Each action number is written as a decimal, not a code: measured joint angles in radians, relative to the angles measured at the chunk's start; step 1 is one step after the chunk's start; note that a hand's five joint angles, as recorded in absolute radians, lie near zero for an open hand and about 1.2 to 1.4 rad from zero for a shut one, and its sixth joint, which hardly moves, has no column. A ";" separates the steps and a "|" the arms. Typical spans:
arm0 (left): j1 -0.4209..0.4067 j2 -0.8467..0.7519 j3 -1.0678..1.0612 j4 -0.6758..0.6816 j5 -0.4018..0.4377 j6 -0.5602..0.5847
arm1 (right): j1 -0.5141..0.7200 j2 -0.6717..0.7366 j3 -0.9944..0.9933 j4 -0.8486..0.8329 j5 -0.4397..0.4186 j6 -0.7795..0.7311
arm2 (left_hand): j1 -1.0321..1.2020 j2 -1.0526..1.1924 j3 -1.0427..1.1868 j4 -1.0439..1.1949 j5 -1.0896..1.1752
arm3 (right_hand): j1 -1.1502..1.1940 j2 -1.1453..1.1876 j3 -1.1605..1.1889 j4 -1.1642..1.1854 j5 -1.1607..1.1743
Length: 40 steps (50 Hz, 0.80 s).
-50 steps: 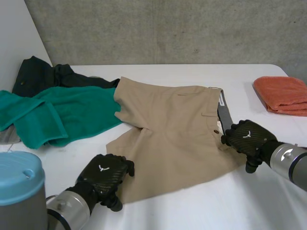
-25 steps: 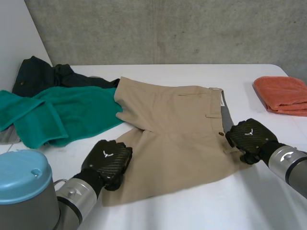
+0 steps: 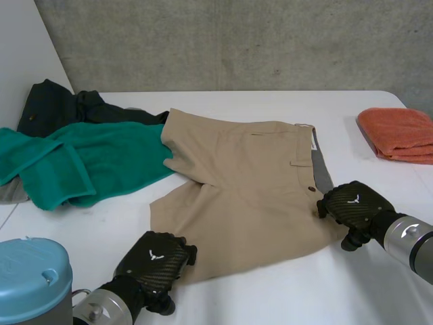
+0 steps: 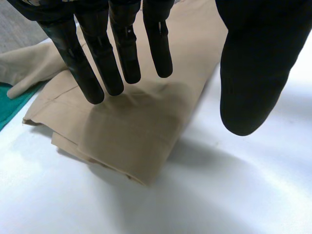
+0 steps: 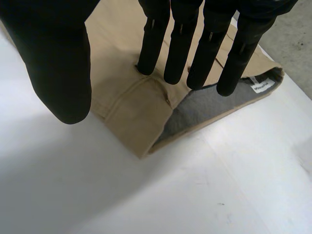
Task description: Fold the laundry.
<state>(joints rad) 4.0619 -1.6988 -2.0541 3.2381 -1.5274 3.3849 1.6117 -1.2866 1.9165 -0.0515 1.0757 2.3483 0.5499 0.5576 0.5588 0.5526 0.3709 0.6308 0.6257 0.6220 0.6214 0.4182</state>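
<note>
Tan shorts (image 3: 250, 196) lie flat at the middle of the desk (image 3: 304, 291). Left hand (image 3: 155, 261) at near-left hem corner, fingers straight, thumb apart. Right hand (image 3: 352, 203) at near-right waistband corner, likewise spread

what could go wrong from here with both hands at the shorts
1. The left hand at the near leg hem and the right hand at the waistband corner both have straight fingers with thumbs apart. A lift now would likely leave the shorts behind or drop one side.
2. The far leg lies against the green towel, so dragging may pull it along.
3. The waistband's grey lining is flipped open and could get folded in crooked.
</note>
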 measured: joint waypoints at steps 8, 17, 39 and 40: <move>0.031 -0.052 0.007 0.100 -0.004 0.012 | 0.000 0.076 -0.001 -0.095 0.001 0.000 | -0.001 -0.006 -0.002 -0.007 -0.005 | 0.002 0.003 0.003 0.003 0.017; 0.043 -0.115 0.018 0.167 -0.005 0.016 | 0.003 0.106 0.002 -0.173 0.005 0.003 | 0.596 0.550 0.536 0.550 0.550 | 0.318 0.538 0.541 0.546 0.533; 0.024 0.141 0.083 -0.140 -0.034 0.012 | -0.007 -0.175 -0.023 0.226 0.033 -0.079 | 0.615 0.638 0.633 0.644 0.614 | 0.316 0.542 0.563 0.575 0.590; 0.020 0.158 0.089 -0.195 -0.030 0.010 | -0.010 -0.196 -0.028 0.283 0.037 -0.100 | 0.615 0.638 0.633 0.644 0.614 | 0.316 0.542 0.563 0.575 0.591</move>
<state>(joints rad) 4.0815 -1.5407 -1.9652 3.0432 -1.5569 3.3951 1.6014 -1.4827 1.8889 0.2315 1.1122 2.2480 1.1650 1.1956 1.1921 1.1968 0.9851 0.9469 1.1675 1.1854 1.1967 1.0089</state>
